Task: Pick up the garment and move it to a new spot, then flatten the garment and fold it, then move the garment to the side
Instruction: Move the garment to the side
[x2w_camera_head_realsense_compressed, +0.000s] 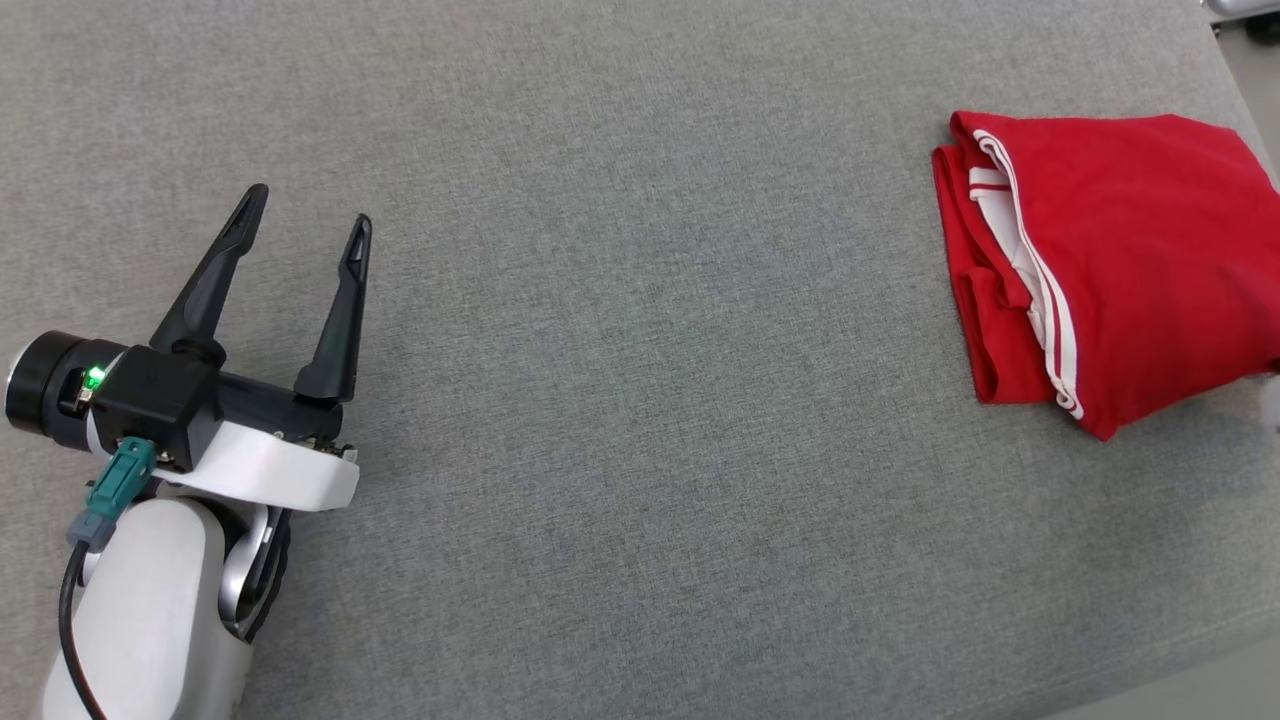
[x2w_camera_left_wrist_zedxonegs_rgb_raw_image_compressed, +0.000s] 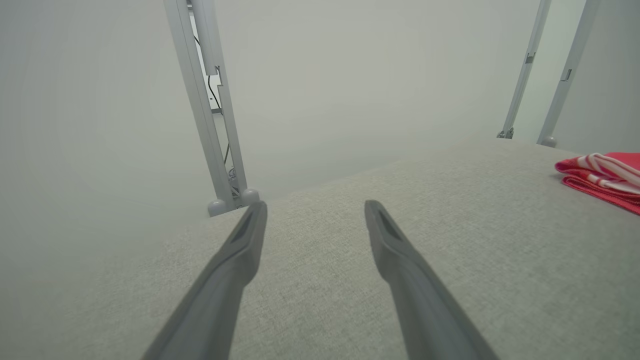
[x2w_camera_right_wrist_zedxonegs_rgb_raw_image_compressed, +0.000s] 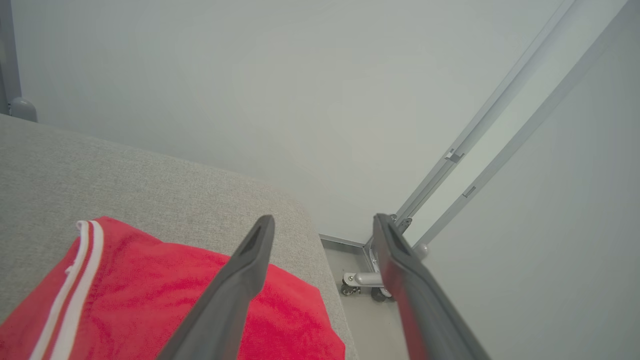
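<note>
The garment is red with white stripes and lies folded at the right edge of the grey table. In the left wrist view the garment shows at the far right. My left gripper hovers open over the table's left side, far from the cloth, with nothing between its fingers. In the right wrist view my right gripper stands open above the garment near the table's corner, its fingers apart and holding nothing.
Grey metal frame posts stand beyond the table's far edge, with more posts and a wheeled foot on the floor past the right corner. Pale walls lie behind.
</note>
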